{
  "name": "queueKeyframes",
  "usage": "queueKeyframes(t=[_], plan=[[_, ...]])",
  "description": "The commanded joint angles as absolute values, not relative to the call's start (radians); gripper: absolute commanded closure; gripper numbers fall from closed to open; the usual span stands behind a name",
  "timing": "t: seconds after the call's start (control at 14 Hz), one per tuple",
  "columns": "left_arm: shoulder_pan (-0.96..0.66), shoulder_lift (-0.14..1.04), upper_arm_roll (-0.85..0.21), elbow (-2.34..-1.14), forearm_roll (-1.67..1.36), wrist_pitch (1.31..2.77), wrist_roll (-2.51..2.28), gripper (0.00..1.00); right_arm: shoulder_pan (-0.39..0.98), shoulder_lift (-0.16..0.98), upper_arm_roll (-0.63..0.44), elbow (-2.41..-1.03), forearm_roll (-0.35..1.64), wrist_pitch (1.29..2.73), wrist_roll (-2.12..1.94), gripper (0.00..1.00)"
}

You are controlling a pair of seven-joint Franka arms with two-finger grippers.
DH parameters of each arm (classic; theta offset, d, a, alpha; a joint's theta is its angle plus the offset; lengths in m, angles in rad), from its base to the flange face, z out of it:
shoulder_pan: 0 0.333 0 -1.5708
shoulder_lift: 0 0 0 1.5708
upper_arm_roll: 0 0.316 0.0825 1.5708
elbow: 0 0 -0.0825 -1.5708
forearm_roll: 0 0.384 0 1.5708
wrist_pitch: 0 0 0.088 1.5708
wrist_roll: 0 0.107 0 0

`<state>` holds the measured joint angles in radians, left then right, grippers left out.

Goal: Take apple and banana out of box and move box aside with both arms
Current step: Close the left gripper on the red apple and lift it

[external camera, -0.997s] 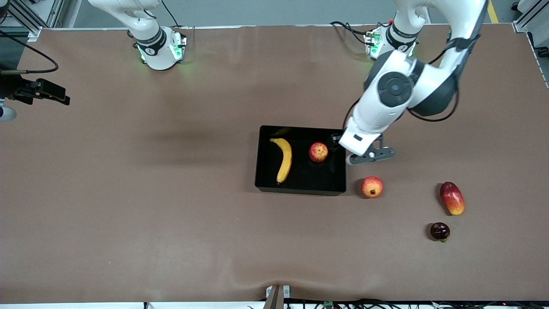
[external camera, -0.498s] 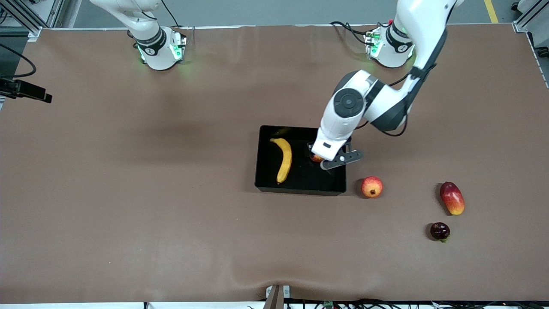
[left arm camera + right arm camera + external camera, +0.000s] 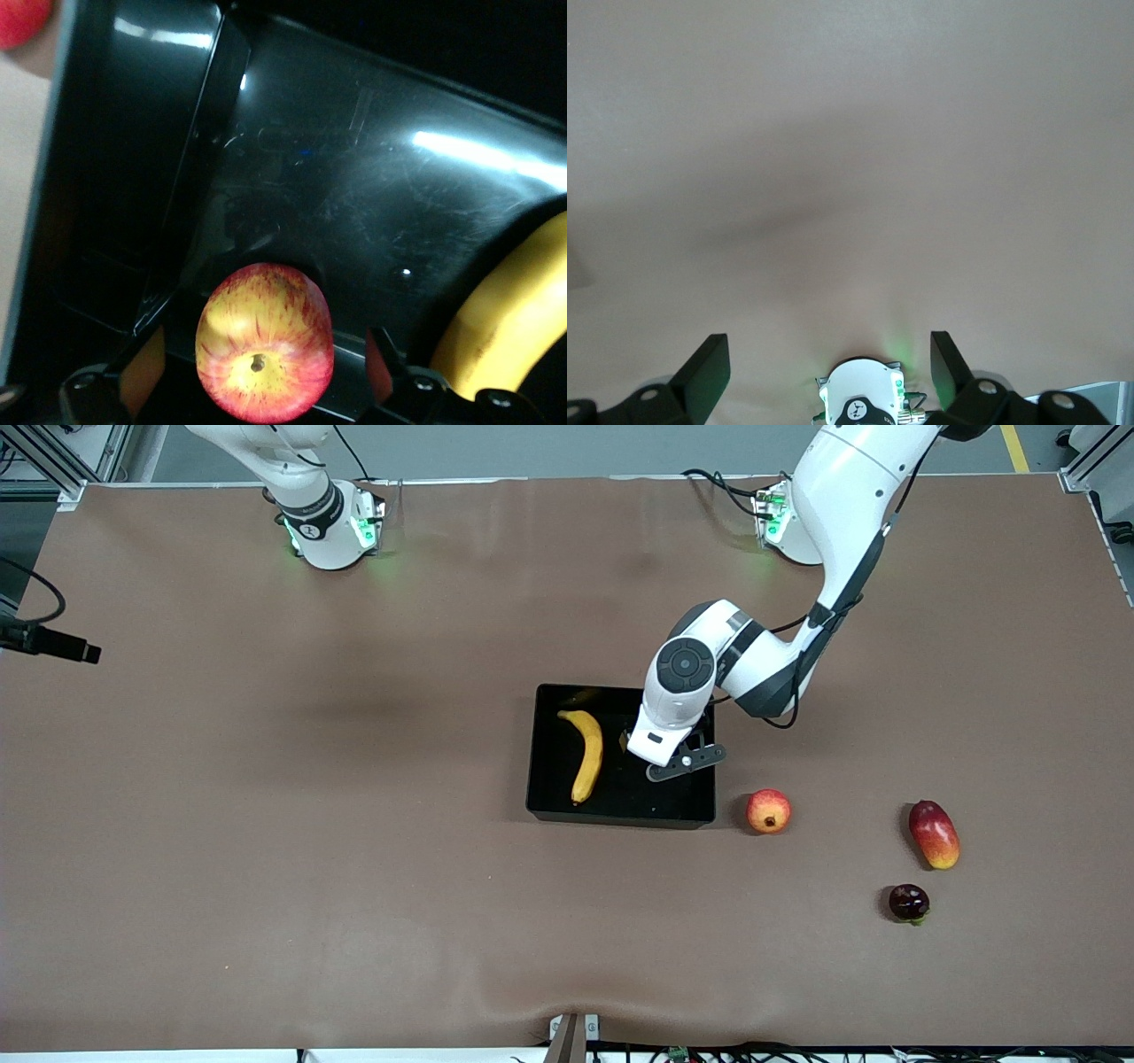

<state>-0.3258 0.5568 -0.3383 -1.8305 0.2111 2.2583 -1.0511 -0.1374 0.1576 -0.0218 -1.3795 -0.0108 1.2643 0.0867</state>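
The left tool point(image 3: 257, 372) hangs low inside the black tray point(image 3: 620, 815), its fingers point(image 3: 142, 367) spread wide on either side of the red-and-yellow apple point(image 3: 264, 354) without closing on it. The apple sits on the tray floor at the end toward the left arm (hidden under the wrist in the front view). The banana point(image 3: 585, 753) lies in the same tray, toward the right arm's end, apart from the apple. The tray rests near the middle of the bench point(image 3: 266, 824). The right tool point(image 3: 828, 372) waits with fingers wide over bare bench near its own base point(image 3: 862, 403). Three other fruits lie outside the tray: a pomegranate point(image 3: 768, 811) just beside it, a mango point(image 3: 934, 834) and a dark fruit point(image 3: 909, 903) nearer the left arm's end.
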Motion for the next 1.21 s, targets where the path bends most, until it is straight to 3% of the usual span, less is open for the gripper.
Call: queueKeyframes(t=[0.0,0.43,0.5,0.57,0.71,0.78,1.14], plan=[[-0.336,0.580,-0.336,-1.825,0.236,2.270,-1.081,0.00,-0.143,0.179,-0.018,-1.319,-0.018,1.230,0.103,0.00],[-0.337,0.609,-0.337,-1.827,0.236,2.270,-1.089,0.00,-0.130,0.222,-0.014,-1.269,-0.011,1.229,0.152,0.00],[-0.337,0.614,-0.337,-1.825,0.236,2.270,-1.089,0.06,-0.120,0.236,-0.014,-1.253,-0.011,1.229,0.173,0.00],[-0.337,0.614,-0.337,-1.825,0.236,2.270,-1.089,0.26,-0.109,0.250,-0.015,-1.235,-0.012,1.227,0.175,0.00],[-0.337,0.612,-0.337,-1.822,0.236,2.270,-1.088,0.77,-0.098,0.284,-0.015,-1.189,-0.012,1.209,0.178,0.00],[-0.337,0.606,-0.337,-1.821,0.236,2.269,-1.085,0.97,-0.088,0.302,-0.015,-1.169,-0.012,1.200,0.201,0.00],[-0.337,0.562,-0.337,-1.799,0.239,2.258,-1.077,1.00,-0.038,0.334,-0.015,-1.149,-0.014,1.203,0.276,0.00]])
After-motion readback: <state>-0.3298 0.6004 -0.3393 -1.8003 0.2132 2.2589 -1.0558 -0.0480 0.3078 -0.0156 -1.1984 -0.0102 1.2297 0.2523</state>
